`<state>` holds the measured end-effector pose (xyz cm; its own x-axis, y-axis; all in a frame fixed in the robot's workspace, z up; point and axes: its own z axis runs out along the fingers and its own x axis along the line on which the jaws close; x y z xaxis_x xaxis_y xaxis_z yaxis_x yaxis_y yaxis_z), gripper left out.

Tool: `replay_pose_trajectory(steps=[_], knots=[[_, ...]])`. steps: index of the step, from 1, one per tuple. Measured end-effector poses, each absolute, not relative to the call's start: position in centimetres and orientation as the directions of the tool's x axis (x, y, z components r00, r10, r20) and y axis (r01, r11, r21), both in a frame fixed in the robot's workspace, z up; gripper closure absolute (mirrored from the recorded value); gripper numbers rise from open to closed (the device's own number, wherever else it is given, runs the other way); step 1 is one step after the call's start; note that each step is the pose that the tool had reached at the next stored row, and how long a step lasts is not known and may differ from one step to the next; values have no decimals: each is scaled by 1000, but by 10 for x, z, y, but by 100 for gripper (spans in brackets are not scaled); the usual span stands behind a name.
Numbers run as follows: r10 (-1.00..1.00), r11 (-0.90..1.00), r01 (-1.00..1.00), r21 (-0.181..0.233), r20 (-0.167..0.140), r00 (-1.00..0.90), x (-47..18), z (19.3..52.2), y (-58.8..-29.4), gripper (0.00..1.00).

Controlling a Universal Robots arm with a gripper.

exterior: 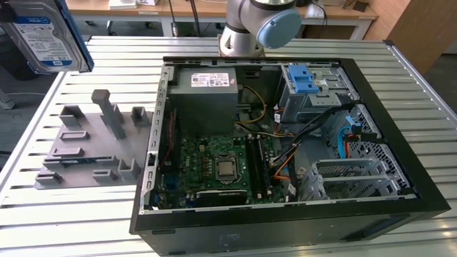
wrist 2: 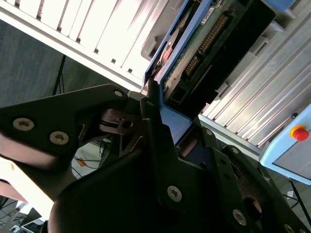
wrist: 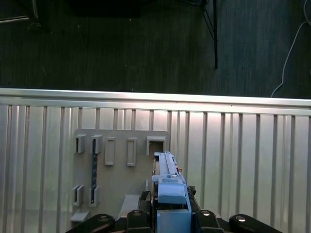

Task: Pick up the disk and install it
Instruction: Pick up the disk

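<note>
Black end effector (wrist 2: 167,121) clenched on the blue-framed, silver rectangular disk (exterior: 43,37), held high at the exterior view's upper left. Gripped by its edge, likely to hang clear of the grey plastic holder (exterior: 93,144) lower in frame.

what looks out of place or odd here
Nothing looks spilled or damaged. The disk is up in the air, clamped in the gripper above the grey holder plate, not in the open computer case.
</note>
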<state>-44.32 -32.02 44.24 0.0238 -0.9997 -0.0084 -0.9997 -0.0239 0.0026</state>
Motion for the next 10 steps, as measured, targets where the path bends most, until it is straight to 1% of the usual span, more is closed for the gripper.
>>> replay_pose_trajectory(steps=[10], knots=[[-1000, -24, -1000, 3, -8, 24, -443, 447, -320, 64]])
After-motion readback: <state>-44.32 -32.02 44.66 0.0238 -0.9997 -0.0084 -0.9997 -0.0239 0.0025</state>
